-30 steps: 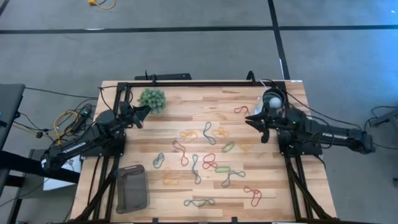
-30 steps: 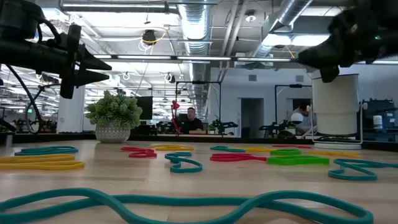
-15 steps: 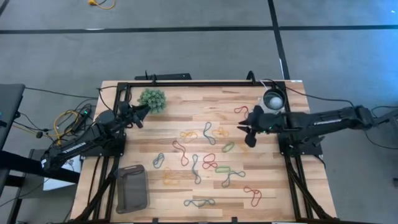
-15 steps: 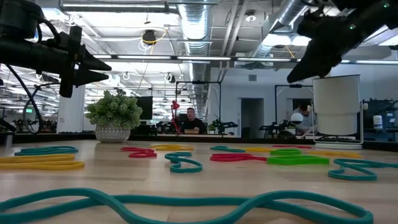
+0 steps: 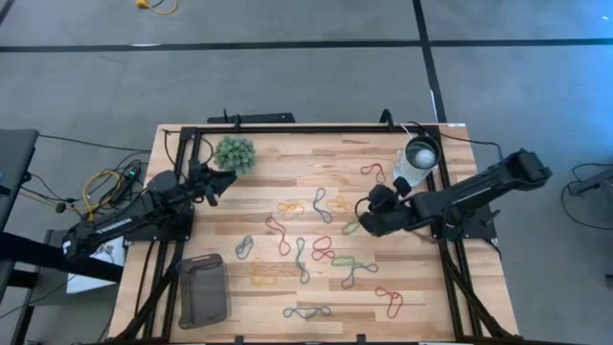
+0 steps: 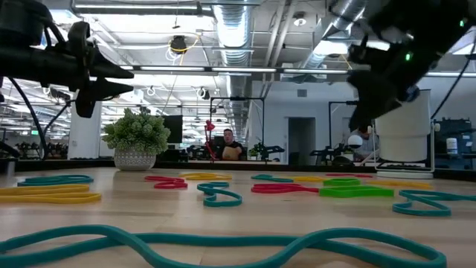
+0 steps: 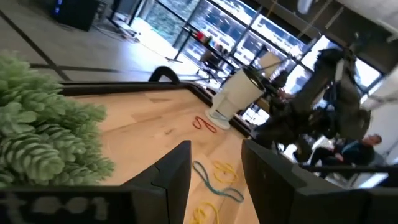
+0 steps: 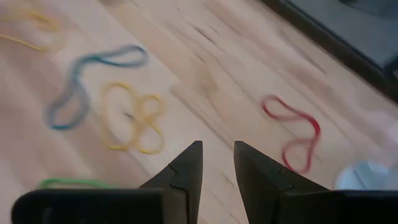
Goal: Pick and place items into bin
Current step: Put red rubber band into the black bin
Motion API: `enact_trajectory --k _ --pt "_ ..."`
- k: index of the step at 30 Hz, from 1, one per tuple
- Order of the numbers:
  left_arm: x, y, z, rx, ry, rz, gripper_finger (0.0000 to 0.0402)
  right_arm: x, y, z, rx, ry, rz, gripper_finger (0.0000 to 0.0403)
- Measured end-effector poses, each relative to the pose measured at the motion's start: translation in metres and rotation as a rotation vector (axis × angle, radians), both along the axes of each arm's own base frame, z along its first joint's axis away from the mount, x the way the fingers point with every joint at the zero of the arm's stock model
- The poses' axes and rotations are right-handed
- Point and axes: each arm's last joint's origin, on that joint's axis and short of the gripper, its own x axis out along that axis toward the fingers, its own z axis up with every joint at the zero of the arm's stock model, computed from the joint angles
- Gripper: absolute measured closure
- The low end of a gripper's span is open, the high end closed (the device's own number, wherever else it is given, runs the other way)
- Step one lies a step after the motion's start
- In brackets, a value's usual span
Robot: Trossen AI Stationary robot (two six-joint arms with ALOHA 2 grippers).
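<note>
Many rubber bands (image 5: pixel 313 244) lie spread over the middle of the wooden table (image 5: pixel 287 172), red, yellow, green and blue-grey, approx. all flat on the wood and none in the bin (image 5: pixel 203 288). We see the bin, a dark grey shallow tray, at the near left corner of the table, well apart from the bands.

We find the right gripper (image 5: pixel 367 217) low over the table centre-right, just beside a green band (image 5: pixel 351 227) in the high view. In the right wrist view its fingers (image 8: pixel 185 169) stand close together with only a narrow gap, and nothing is between them; below lie a red band (image 8: pixel 292 132), a yellow band (image 8: pixel 130 124) and a blue-grey band (image 8: pixel 87 81). The white lamp-like object (image 5: pixel 420 158) stands near the far right corner, behind the right arm.

We see the left gripper (image 5: pixel 213 182) at the far left part of the table, near the green plant ball (image 5: pixel 235 152), above the wood. In the left wrist view its fingers (image 7: pixel 177 171) are spread apart and hold nothing; the plant ball fills one side of that view, and the right arm shows farther off.

In the low view, a person (image 6: pixel 228 145) sits in the room behind the table, w/ desks around.
</note>
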Motion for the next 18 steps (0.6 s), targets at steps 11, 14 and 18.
enact_trajectory --k 11,14,18 --pt "0.001 -0.003 0.002 0.016 -0.012 0.11 0.027 0.018 -0.034 -0.044 -0.008 0.116 -0.225 0.0317" --pt "0.001 -0.003 0.002 0.026 -0.008 0.122 0.027 0.027 -0.044 -0.048 0.021 0.02 -0.293 0.0317" --pt "0.001 -0.003 0.002 0.028 -0.005 0.118 0.027 0.034 -0.053 -0.05 0.045 -0.098 -0.388 0.0317"
